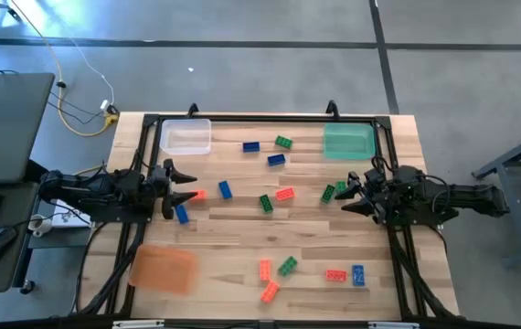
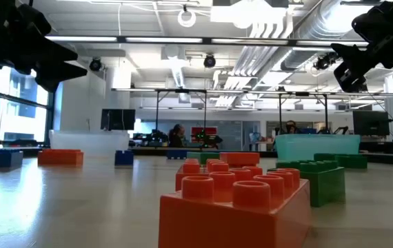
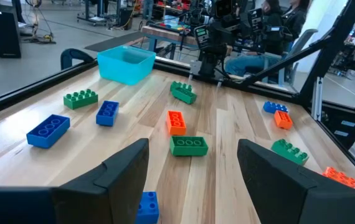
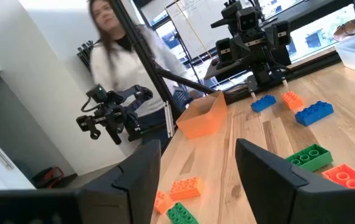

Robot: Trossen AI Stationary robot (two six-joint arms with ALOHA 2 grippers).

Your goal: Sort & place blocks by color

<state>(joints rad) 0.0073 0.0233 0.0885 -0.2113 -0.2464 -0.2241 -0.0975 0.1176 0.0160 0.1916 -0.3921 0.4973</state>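
We log blue, green and orange-red blocks (image 1: 284, 194) scattered loose over the wooden table (image 1: 233, 265), the left gripper (image 1: 187, 185) and right gripper (image 1: 347, 194) at opposite edges, fingers part open, holding nothing.

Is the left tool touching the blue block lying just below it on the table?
Apart. In the left wrist view the left tool is open, with the blue block down on the table, partly hidden behind its left finger.

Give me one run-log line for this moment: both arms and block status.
left end effector: open, empty, near blue block | right end effector: open, empty, near green block | blocks: scattered, trays empty
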